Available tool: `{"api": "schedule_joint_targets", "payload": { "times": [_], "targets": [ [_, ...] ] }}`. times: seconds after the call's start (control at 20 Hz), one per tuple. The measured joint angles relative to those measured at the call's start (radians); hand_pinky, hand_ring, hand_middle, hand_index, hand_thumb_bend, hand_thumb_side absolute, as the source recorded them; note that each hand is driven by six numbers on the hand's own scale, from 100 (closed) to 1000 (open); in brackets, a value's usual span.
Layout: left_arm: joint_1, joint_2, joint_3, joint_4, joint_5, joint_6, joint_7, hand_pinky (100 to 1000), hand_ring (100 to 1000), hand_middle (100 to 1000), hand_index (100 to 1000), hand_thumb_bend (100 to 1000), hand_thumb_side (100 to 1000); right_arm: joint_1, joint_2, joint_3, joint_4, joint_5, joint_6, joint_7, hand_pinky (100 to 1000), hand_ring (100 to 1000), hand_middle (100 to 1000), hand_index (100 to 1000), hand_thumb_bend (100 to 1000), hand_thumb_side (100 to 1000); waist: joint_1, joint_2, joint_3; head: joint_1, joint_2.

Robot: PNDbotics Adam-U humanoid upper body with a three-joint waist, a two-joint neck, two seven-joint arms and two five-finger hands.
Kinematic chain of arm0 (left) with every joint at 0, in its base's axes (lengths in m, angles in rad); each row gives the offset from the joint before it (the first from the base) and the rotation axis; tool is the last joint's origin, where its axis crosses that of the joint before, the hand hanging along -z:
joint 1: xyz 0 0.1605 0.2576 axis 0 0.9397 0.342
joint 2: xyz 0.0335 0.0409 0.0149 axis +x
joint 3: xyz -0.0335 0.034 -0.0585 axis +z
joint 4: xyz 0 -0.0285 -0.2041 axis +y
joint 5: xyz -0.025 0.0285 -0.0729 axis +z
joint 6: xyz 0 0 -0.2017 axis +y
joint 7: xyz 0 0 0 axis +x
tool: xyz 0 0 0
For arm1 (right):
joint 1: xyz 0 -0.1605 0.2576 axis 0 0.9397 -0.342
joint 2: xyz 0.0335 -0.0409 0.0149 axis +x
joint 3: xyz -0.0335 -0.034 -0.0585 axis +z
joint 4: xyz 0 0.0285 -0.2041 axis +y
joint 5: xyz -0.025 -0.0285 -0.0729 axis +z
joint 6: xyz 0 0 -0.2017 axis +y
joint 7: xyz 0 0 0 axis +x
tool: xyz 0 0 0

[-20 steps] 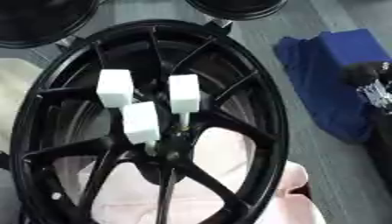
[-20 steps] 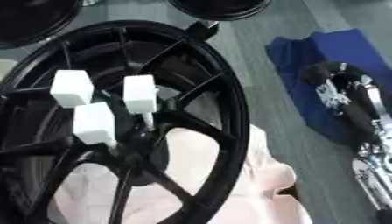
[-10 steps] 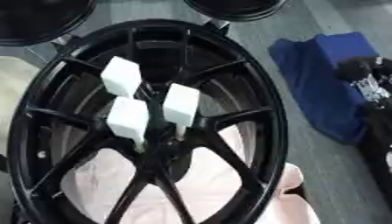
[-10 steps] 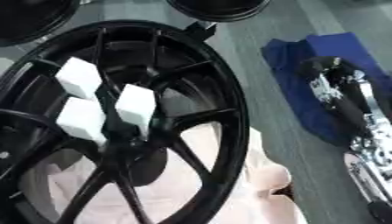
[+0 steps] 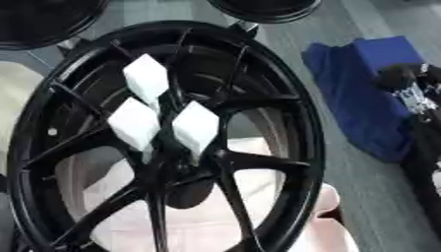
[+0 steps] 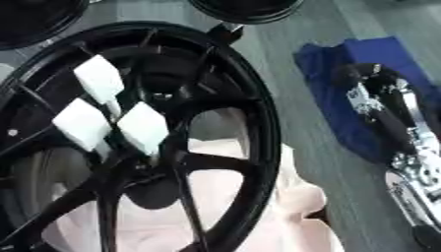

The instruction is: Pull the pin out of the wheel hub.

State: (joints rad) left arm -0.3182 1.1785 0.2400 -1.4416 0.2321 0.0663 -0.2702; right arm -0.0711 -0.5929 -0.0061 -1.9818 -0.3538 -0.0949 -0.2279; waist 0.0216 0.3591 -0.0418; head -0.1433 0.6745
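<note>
Sitting tilted on a pale pink cloth [image 5: 258, 216], the black wheel hub [image 5: 164, 142] faces the camera, three white block-headed pins [image 5: 195, 127] standing up near its centre for access. Right hand [image 6: 375, 101] hovers over the blue cloth [image 5: 362, 98], holding nothing; finger state unclear. Left hand unseen.

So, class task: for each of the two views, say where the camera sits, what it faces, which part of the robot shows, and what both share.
Left eye view: in the robot's head, looking down on the black wheel hub; the right hand shows only at the right edge.
Right eye view: beside it in the head, same downward look; the right hand and its silver forearm show more fully.
Shared: the hub, three white blocks on its spokes, blue cloth, pink cloth.
</note>
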Motion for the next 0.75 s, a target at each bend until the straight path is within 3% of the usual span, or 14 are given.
{"api": "schedule_joint_targets", "payload": {
  "times": [0.2,0.6,0.65,0.7,0.75],
  "targets": [
    [-0.007,0.0,-0.018,-0.089,0.023,-0.033,0.022,869,687,606,746,198,663,-0.003,0.0,0.0,0.0,0.0,0.001,0.001,796,681,629,596,354,474,0.0,0.0,-0.001,0.001,0.0],
    [-0.039,0.003,-0.121,-0.397,-0.041,-0.079,-0.051,859,703,619,753,245,641,-0.016,0.0,0.001,0.0,-0.001,0.002,0.005,796,679,628,596,356,471,-0.003,0.0,-0.008,0.012,0.0],
    [-0.042,0.003,-0.135,-0.435,-0.055,-0.077,-0.06,858,706,621,753,353,619,-0.017,0.0,0.001,0.0,-0.001,0.002,0.006,796,679,628,595,356,472,-0.003,0.0,-0.01,0.014,0.0],
    [-0.043,0.004,-0.15,-0.471,-0.069,-0.075,-0.069,857,706,621,753,252,638,-0.017,0.0,0.001,0.0,-0.002,0.002,0.007,796,679,628,595,357,470,-0.003,0.0,-0.012,0.017,0.0],
    [-0.044,0.007,-0.163,-0.497,-0.083,-0.076,-0.078,856,706,621,753,254,636,-0.017,0.0,0.001,0.0,-0.002,0.002,0.007,796,679,628,595,358,468,-0.002,0.0,-0.013,0.019,0.0]
  ]
}}
